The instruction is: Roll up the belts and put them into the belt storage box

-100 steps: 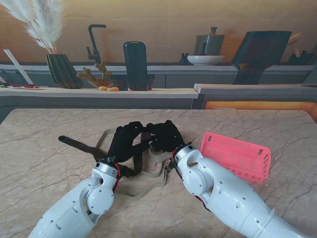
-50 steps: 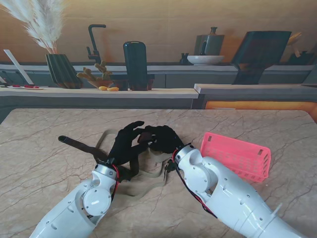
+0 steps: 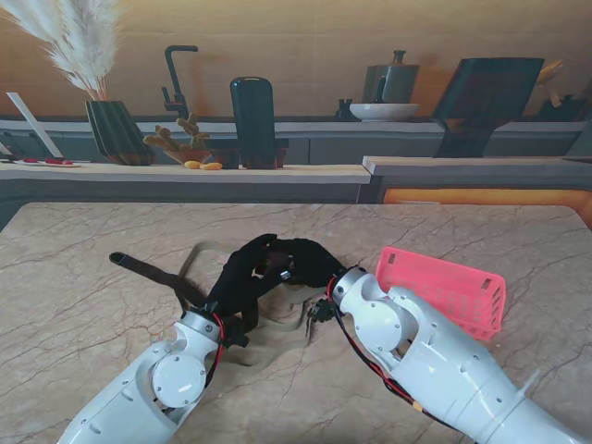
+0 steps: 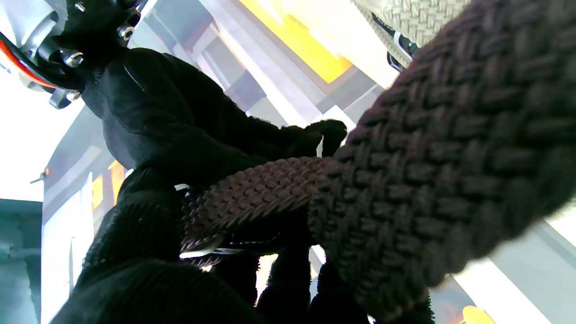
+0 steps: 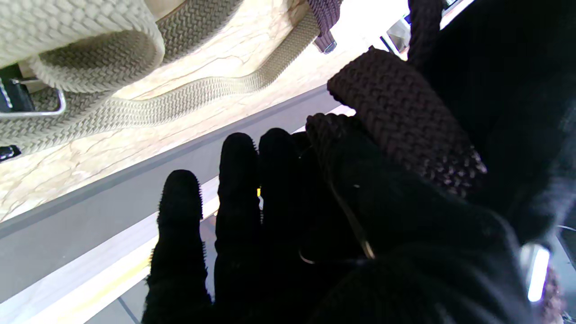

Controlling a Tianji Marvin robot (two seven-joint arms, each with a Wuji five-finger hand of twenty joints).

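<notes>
Dark woven belt (image 3: 153, 271): one end trailed left across the marble table (image 3: 74, 314), the other was held in the right hand (image 3: 303, 262), the left hand part open around it. Beige belt (image 3: 282, 324): lay beneath both hands. Pink storage box (image 3: 444, 287): right, tilted, just beside the right forearm.

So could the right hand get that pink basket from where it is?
Probably, but not right now. The pink basket sits just right of the right hand with nothing between them, yet that hand is part shut on the dark belt.
</notes>
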